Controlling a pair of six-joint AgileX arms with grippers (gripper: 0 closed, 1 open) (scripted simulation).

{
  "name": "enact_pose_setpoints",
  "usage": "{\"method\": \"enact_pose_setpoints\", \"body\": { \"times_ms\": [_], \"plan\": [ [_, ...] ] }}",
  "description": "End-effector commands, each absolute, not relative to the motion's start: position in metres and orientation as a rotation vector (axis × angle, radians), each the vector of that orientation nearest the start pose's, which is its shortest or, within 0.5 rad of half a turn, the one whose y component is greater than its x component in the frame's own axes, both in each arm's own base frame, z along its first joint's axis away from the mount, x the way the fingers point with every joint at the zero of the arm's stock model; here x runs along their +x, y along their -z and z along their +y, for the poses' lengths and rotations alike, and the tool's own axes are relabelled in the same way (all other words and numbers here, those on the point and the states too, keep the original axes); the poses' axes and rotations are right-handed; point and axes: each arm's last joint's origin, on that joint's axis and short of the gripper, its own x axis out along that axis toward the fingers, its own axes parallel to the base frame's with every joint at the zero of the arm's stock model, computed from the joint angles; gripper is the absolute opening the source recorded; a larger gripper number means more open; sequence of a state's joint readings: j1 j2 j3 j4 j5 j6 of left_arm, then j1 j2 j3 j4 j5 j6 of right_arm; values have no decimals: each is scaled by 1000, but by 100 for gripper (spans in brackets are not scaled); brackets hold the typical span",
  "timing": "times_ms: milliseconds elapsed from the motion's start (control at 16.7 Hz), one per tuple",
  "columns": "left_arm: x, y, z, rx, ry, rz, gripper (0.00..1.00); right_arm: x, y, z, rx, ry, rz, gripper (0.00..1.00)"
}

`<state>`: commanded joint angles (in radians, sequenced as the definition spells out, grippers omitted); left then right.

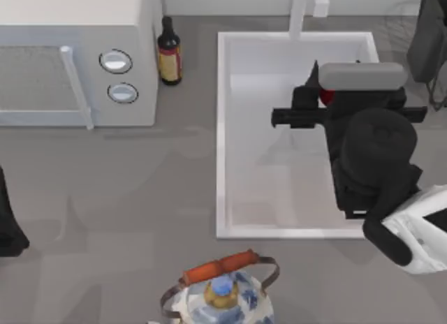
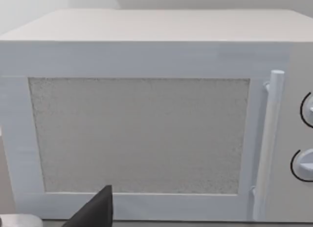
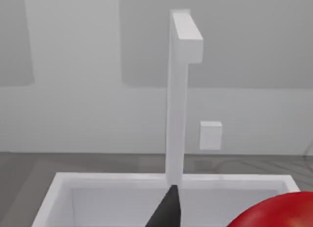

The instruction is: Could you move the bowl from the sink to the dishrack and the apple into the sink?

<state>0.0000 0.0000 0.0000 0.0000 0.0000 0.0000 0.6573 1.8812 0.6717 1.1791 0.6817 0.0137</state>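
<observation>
apple (image 3: 281, 212): was glossy, smooth red
sink (image 1: 230, 128): looked matt white, smooth
surface (image 1: 140, 191): was matt grey
bottle (image 1: 169, 52): looked dark glossy glass

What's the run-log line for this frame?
right gripper: over sink, apple at its fingers | left arm: parked at table's left edge, facing microwave | bowl: unseen

no legible text, bottle (image 1: 168, 52) label perhaps blurred
</observation>
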Motion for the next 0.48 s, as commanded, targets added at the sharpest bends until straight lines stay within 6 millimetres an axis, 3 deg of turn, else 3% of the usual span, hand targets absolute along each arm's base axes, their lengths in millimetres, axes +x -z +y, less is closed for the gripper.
{"method": "enact_pose_setpoints", "body": {
  "times_ms": [240,480],
  "plan": [
    [106,-160,-1,0,0,0,100,277,-90,191,-1,8,-5,0],
    [106,-160,-1,0,0,0,100,271,-61,184,0,10,-1,0]
  ]
}}
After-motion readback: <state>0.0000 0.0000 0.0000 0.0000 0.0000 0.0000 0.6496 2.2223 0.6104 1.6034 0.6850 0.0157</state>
